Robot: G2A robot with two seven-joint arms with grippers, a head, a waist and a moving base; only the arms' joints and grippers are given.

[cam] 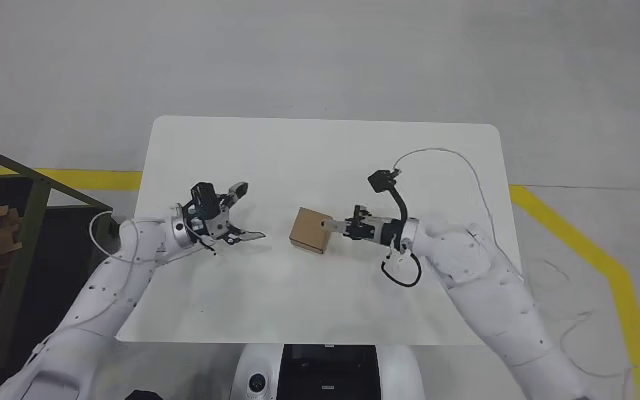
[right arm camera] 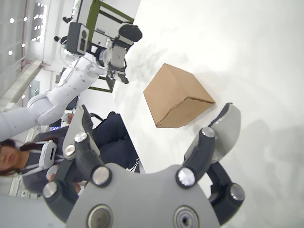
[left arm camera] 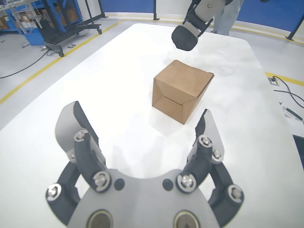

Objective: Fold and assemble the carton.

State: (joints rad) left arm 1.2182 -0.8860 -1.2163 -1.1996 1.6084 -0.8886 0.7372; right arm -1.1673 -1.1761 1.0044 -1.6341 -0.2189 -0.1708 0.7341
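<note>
Note the left gripper [left arm camera: 141, 110], grey metal with black pads, spread wide and holding nothing, set back from the small brown cardboard carton [left arm camera: 181, 91]. Note the right gripper [cam: 338, 226], of the same make, likewise spread wide and empty, raised above the carton's opposite side, not touching. Find the carton standing folded into a cube near the middle of the smooth white table [cam: 300, 150], between both grippers. Expect trouble from a one-sided push, likely to skid so light a box across the tabletop. Beware also the slightly gaping end seams: could catch on a closing gripper and spring the flaps open.
</note>
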